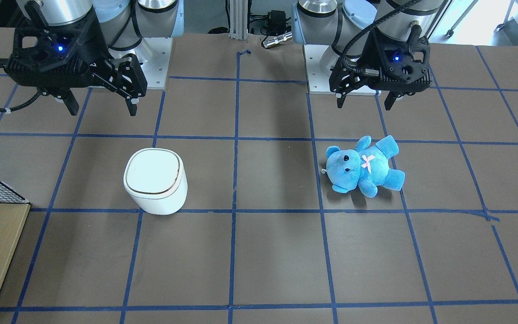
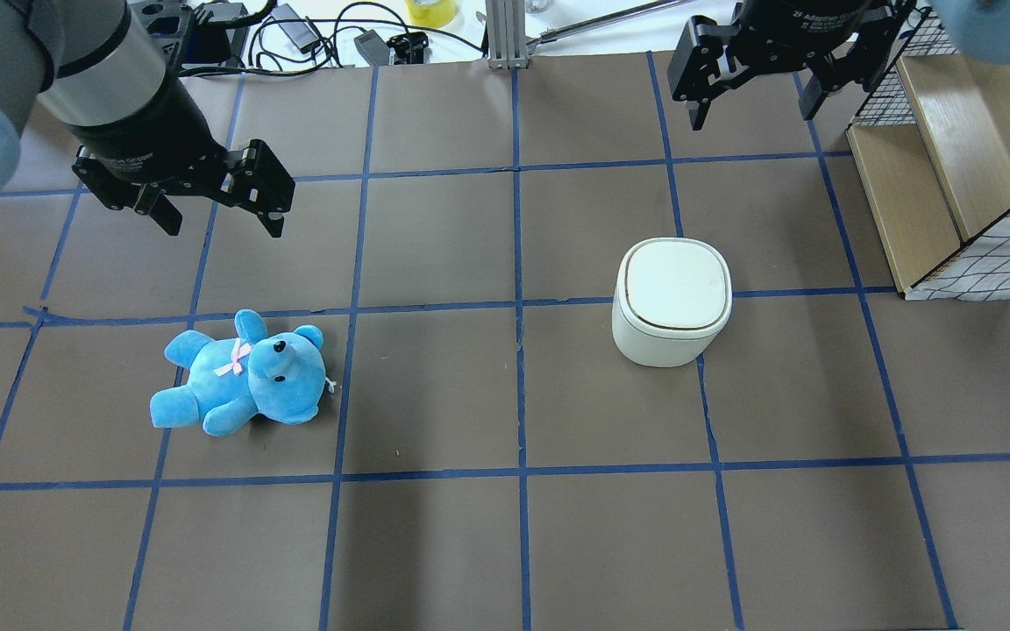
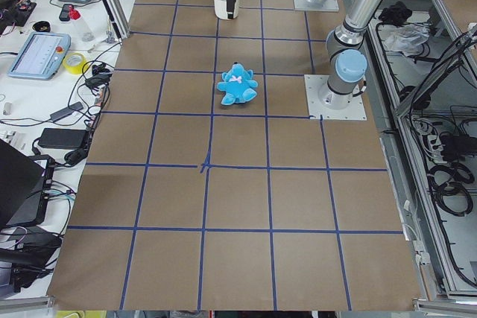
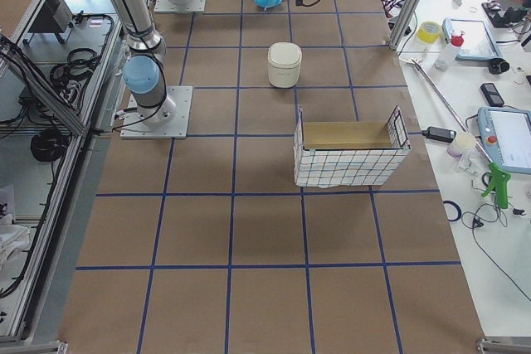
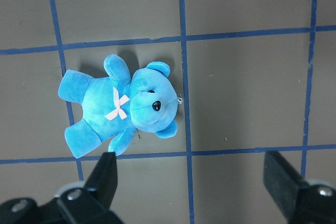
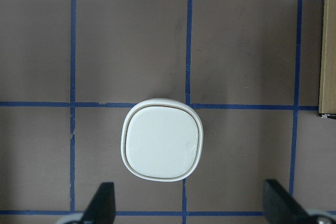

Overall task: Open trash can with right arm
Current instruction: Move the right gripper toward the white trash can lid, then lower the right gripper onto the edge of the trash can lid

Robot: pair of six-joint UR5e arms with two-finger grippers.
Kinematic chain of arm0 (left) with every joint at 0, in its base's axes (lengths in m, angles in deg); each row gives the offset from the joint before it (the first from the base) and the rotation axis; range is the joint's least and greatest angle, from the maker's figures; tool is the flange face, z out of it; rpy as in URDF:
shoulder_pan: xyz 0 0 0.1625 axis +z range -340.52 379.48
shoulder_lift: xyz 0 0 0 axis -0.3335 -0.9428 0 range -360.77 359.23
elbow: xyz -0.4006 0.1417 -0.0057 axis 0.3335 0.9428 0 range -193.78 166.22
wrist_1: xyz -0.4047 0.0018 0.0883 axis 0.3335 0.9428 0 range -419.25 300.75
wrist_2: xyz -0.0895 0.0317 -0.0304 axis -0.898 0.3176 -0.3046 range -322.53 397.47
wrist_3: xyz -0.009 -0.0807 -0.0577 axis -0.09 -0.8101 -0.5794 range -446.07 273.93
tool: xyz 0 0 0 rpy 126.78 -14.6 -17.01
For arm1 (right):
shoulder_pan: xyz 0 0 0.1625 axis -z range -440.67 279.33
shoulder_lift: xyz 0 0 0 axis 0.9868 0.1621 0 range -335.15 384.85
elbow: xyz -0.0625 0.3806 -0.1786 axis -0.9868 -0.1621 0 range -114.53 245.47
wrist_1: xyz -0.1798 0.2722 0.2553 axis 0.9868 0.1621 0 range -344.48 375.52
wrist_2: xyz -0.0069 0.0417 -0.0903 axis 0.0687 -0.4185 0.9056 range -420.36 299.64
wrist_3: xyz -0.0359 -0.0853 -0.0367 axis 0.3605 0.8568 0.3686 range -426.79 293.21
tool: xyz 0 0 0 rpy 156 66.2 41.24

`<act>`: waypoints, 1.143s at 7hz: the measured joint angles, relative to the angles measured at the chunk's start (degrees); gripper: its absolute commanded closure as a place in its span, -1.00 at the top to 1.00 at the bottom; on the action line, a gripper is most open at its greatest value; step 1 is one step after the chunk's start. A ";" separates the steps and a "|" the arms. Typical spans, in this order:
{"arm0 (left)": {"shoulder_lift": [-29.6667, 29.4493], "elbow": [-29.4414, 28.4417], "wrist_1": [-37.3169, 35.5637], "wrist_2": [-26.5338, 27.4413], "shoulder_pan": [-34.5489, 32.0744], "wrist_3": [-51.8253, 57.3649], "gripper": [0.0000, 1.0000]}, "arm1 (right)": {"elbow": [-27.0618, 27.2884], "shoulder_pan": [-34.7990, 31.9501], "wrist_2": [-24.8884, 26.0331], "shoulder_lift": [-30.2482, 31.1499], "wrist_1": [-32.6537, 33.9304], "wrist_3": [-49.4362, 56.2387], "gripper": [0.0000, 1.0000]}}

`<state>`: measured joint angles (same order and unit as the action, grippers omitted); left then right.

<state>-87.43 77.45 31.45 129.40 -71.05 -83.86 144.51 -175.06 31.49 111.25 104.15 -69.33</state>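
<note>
The white trash can (image 1: 155, 180) stands upright on the brown table with its flat lid closed; it also shows in the overhead view (image 2: 672, 298) and the right wrist view (image 6: 163, 142). My right gripper (image 1: 101, 110) is open and empty, high above the table and well apart from the can; it also shows in the overhead view (image 2: 752, 114) and the right wrist view (image 6: 190, 205). My left gripper (image 1: 364, 104) is open and empty, high above a blue teddy bear (image 1: 364, 166); it also shows in the overhead view (image 2: 224, 228).
The blue teddy bear (image 2: 242, 372) lies on its back on the left arm's side. A wire-mesh crate with wooden boards (image 2: 952, 175) stands at the table's edge beyond the can on the right arm's side. Blue tape lines grid the table.
</note>
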 measured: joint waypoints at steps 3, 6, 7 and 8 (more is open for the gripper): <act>0.00 0.00 0.00 0.00 -0.03 0.04 1.00 | 0.18 -0.08 0.14 -0.27 0.21 -0.52 1.00; 0.00 0.00 0.00 0.00 0.00 0.07 1.00 | 2.07 -0.80 -0.04 -0.84 0.48 -1.75 -0.77; 0.00 0.00 0.00 0.00 0.00 0.07 1.00 | 3.57 -1.73 -0.12 -1.41 1.49 -2.08 -1.00; 0.00 0.00 0.00 0.00 0.00 0.08 1.00 | 6.24 -2.61 -0.16 -2.03 4.09 -2.22 -1.00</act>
<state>-87.43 77.45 31.45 129.40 -71.05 -83.79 150.75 -177.67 31.33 109.22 108.24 -71.55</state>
